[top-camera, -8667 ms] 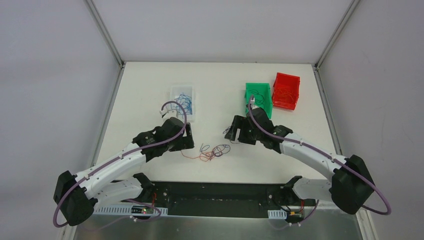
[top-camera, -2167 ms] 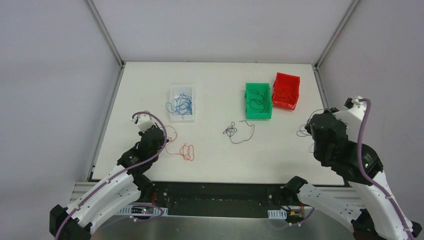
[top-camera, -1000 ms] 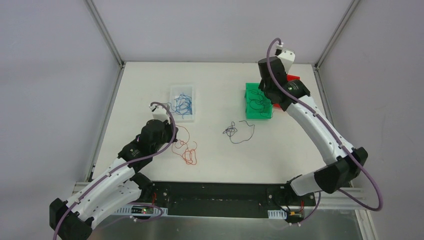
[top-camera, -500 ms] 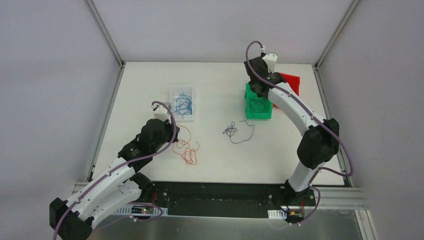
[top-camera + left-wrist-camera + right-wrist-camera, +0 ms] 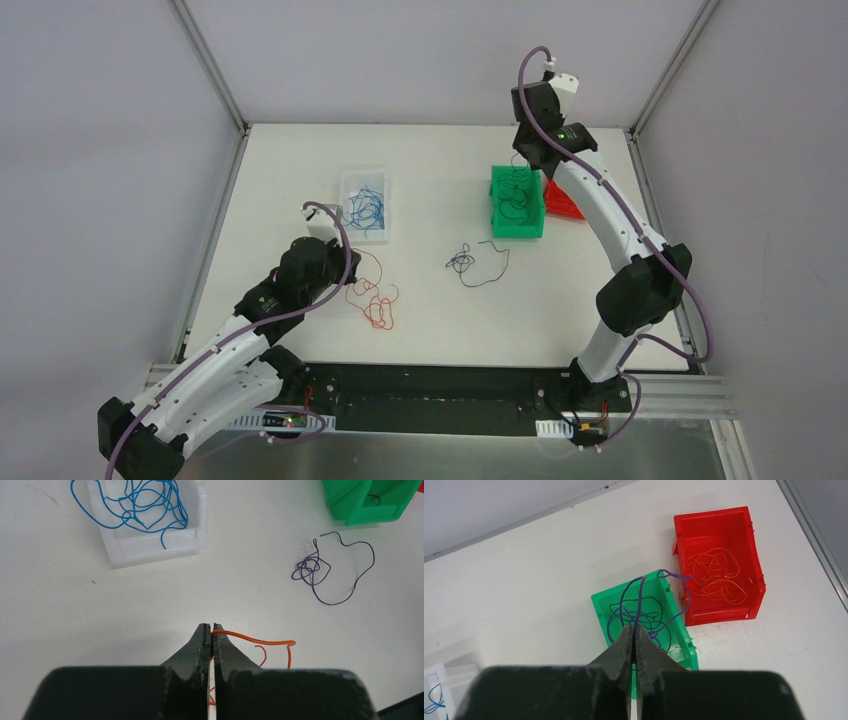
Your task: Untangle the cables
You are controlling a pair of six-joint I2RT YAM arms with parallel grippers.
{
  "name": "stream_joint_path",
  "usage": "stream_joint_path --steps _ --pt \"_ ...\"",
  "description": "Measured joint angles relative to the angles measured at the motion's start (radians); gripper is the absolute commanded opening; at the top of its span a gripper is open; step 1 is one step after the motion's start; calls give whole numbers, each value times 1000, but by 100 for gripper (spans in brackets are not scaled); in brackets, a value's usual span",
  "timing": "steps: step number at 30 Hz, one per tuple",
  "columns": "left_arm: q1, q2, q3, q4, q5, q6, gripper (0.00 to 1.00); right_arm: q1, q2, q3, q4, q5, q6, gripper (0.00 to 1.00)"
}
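My left gripper is shut on one end of a thin red cable, which trails in loops over the table to its right. A dark purple cable lies loose in a small knot mid-table. My right gripper hangs high above the green bin, shut on another dark purple cable. That cable loops down into the bin, and one bend reaches over the edge of the red bin.
A clear tray at the back left holds blue cables. The red bin beside the green one holds orange cables. Dark cables lie in the green bin. Metal frame rails run along the table's sides.
The right arm swung over the green bin with the dark cable, then shifted slightly right and farther back. The left gripper with the red cable has hardly moved.
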Motion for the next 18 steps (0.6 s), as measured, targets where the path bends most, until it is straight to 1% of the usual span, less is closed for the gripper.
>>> stream_joint_path --steps 4,10,14,18 --pt "0 0 0 0 7 -2 0 -4 0 -28 6 -27 2 0" --pt "0 -2 0 0 8 -3 0 -4 0 -190 27 -103 36 0" --pt "0 -2 0 0 11 -5 0 -5 18 -286 30 -196 60 0" --pt "0 -2 0 0 13 -5 0 -13 90 -287 30 -318 61 0"
